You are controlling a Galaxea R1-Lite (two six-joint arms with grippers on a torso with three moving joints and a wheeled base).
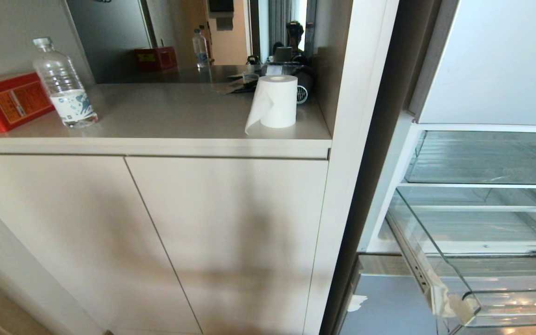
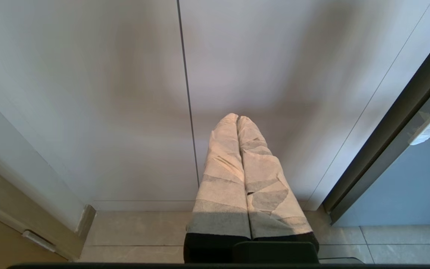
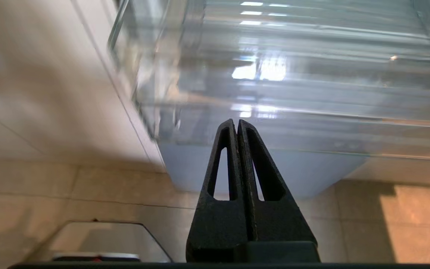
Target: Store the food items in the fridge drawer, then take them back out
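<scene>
**Op:** Fridge drawer [image 1: 505,288] sits at about 4 o'clock in my head view, pulled out, clear plastic, nothing lying in the part I can see. The deeper bin [image 1: 482,158] above it looks bare too.

**Desk:** And the food?

**Op:** I can't find a single food item in any view. On the counter [image 1: 179,116] I only have a water bottle [image 1: 64,83] at 10 o'clock, a red box [image 1: 5,100] just beside it, and a paper roll [image 1: 275,100] near 12. No fruit.

**Desk:** Tools?

**Op:** My right tool [image 3: 237,125] has its fingers pressed together on nothing, hanging just in front of the drawer's transparent front lip [image 3: 293,123], not touching it as far as I can tell. My left tool [image 2: 237,118] is parked, pointing at the cabinet doors [image 2: 185,93] over the floor [image 2: 144,231], its wrapped fingers [image 2: 222,164] together and empty.

**Desk:** So where are we in the job?

**Op:** Hard to call. With the drawer open and bare and no food visible, I'd judge we're either before the storing has begun or after everything has come back out; these views don't separate the two. If storing is pending, I need to locate the item first. If it's finished, pushing the drawer shut may be all that's left.
</scene>
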